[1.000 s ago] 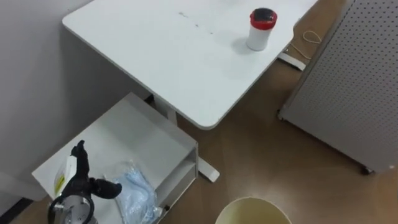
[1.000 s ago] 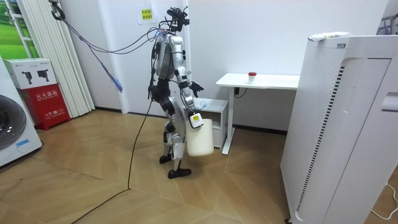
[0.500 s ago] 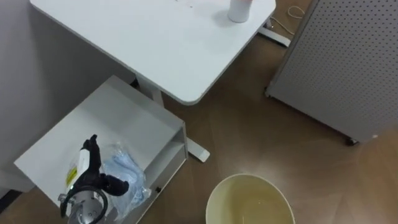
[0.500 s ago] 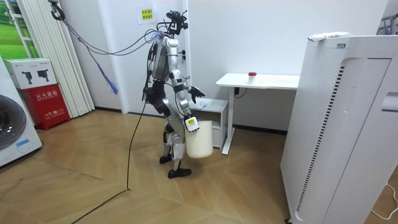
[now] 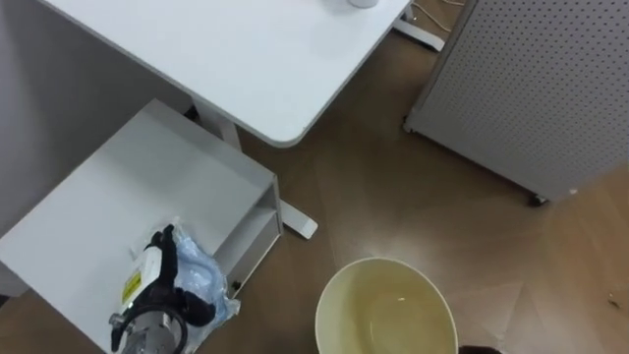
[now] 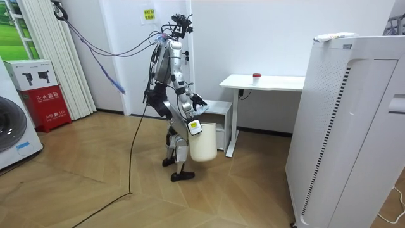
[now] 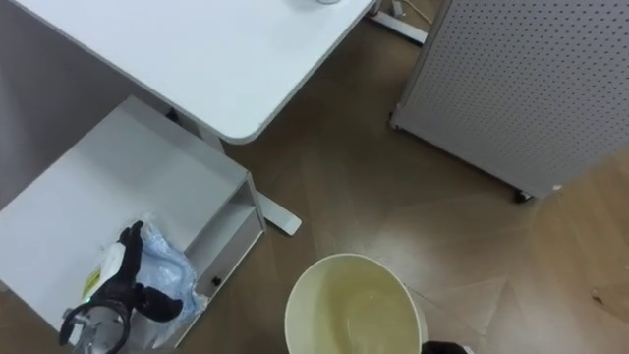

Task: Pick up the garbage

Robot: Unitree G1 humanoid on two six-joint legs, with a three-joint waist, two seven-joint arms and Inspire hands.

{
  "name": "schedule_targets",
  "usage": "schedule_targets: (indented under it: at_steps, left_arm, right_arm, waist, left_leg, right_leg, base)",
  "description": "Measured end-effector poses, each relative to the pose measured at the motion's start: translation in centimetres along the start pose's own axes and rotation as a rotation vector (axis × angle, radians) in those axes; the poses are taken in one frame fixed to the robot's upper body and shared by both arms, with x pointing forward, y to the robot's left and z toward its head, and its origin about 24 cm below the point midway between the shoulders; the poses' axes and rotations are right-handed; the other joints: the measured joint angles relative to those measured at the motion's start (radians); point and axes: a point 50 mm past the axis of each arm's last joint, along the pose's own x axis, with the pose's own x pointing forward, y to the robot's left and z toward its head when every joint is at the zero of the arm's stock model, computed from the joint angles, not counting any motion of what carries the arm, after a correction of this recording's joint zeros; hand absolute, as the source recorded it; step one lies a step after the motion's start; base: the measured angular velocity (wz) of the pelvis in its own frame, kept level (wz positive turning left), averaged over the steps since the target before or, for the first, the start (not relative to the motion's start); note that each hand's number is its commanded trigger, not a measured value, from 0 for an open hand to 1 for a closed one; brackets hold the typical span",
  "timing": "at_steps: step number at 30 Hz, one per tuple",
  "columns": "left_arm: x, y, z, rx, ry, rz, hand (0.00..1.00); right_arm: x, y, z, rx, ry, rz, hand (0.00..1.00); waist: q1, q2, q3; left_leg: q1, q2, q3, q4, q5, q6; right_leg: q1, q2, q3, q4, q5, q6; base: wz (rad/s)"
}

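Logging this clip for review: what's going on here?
The robot stands by a low white cabinet beside a desk. Its left hand lies on a crumpled pale blue plastic bag on the cabinet top, fingers spread, not yet closed round it. Its right hand is at the rim of a cream bin held in front of it.

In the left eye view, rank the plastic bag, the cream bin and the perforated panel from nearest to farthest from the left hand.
1. Plastic bag: under the left hand, on the low cabinet.
2. Cream bin: to the hand's right.
3. Perforated panel: upper right.
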Motion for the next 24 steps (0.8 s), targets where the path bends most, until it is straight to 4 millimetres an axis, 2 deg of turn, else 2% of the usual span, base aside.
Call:
schedule_targets:
  at_steps: [1,5,12,20,24]
  left_arm:
    - [0.0,0.0,0.0,0.005,-0.002,-0.001,1.0]
    - [0.0,0.0,-0.2,0.032,0.005,0.011,1.0]
    - [0.6,2.2,-1.3,0.088,0.031,0.073,1.0]
    - [0.4,2.3,-1.9,0.16,0.032,0.093,1.0]
    - [0.0,1.3,-2.3,0.204,0.043,0.037,1.0]
  right_arm:
    - [0.0,0.0,0.1,0.002,-0.004,0.0,1.0]
    - [0.0,0.2,0.4,0.029,-0.016,-0.006,1.0]
    - [0.1,0.4,0.5,0.046,-0.019,-0.012,1.0]
    - [0.0,0.3,0.1,0.13,0.007,-0.029,1.0]
    - [0.0,0.4,0.1,0.132,0.009,-0.025,1.0]
  waist:
    - [0.001,0.0,0.0]
    - [0.001,-0.007,0.0004]
    - [0.0,-0.013,0.0009]
    - [0.001,-0.018,-0.0029]
    - [0.001,-0.018,-0.003]
  left_leg:
    - [-0.007,0.001,0.0,0.003,-0.001,0.0]
    - [-0.039,0.008,0.006,0.026,-0.005,0.001]
    - [-0.048,0.01,0.007,0.04,-0.011,-0.007]
    - [-0.06,0.009,0.009,0.036,-0.011,-0.006]
    - [-0.059,0.01,0.009,0.031,-0.011,-0.006]
  right_leg:
    - [-0.006,0.001,0.0,0.003,0.0,0.0]
    - [-0.045,0.004,0.009,0.035,-0.001,-0.002]
    - [-0.061,0.005,0.012,0.048,-0.008,-0.012]
    - [-0.074,0.002,0.008,0.045,-0.007,-0.011]
    - [-0.074,0.004,0.006,0.044,-0.007,-0.012]
  base:
    - [0.0]
    - [-0.05]
    - [-0.04]
    - [0.0]
    - [0.0]
